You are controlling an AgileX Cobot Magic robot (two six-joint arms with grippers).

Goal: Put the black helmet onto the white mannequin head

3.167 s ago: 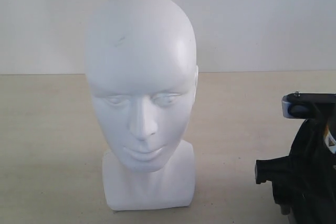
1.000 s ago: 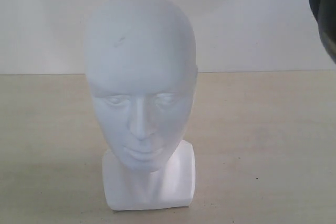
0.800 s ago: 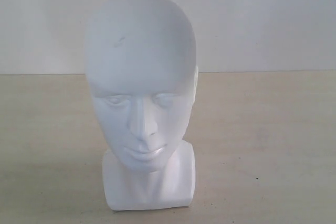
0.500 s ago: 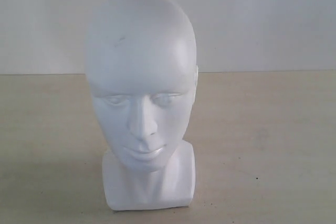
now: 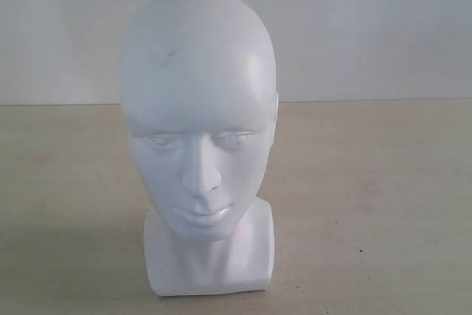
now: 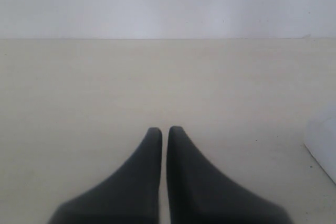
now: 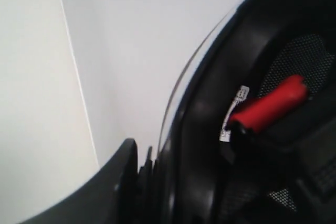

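Exterior view first: the head (image 5: 198, 108) stands upright on the pale worktop (image 5: 369, 182), face toward the camera, crown bare. A plain white wall (image 5: 369, 27) runs behind it. No arm and no helmet in this shot.

Over to the left wrist view: the left pincer (image 6: 164, 129) hangs over bare worktop, its two dark fingers (image 6: 149, 156) drawn almost together, just a thin slit between them and nothing in it. At the frame's edge, off to one side of the pincer and apart from it, a white corner of the head's base (image 6: 321, 148) pokes in.

Now the right wrist view, and here is the helmet (image 7: 199, 129), right up against the lens with only white wall behind it. We look into its open side: black mesh lining (image 7: 310, 51), a red strap piece (image 7: 268, 106) and a small white label (image 7: 233, 114). The thin edge of the visor (image 7: 181, 82) curves along the rim. The right pincer (image 7: 142, 156) is clamped on that rim: one dark finger (image 7: 123, 177) lies against the outside of it, the other is hidden behind the shell.
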